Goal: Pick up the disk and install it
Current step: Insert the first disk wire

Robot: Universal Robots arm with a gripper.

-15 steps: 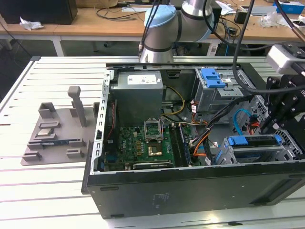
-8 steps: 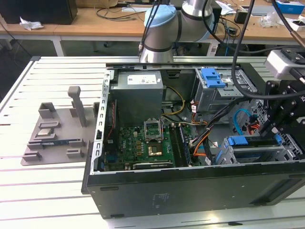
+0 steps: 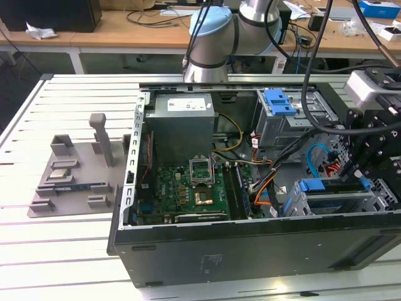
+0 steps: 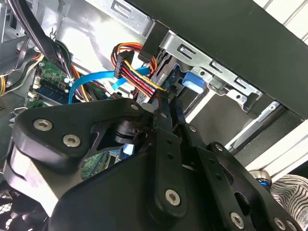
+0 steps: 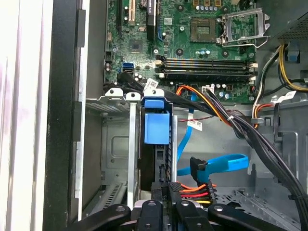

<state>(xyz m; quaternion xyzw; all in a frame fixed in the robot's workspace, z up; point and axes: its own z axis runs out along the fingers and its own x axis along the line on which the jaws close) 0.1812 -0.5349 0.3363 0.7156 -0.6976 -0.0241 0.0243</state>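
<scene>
An open black steel case is laid on its side on a slatted aluminium table. Inside, a green circuit board with a square socket is seen, and a boxy grey power supply is mounted beside it. Orange, red and yellow wire bundles and a flat blue ribbon cable are routed across the interior.

The disk is found seated in the perforated sheet-metal cage at the exterior view's right end of the case. A blue plastic rail tab is shown at its end in the first wrist view, between the cage's thin upright walls. A multicoloured connector is seen at the disk's near end.

The gripper, built of matte black linkage plates fastened with round bolts, is positioned at the cage. Its narrow fingers are drawn close together at the disk's cabled end; whether anything is pinched between them cannot be told.

A bare blue bracket rests on the upper bay. A grey moulded fixture with slots and posts sits on the table, right beside the case
</scene>
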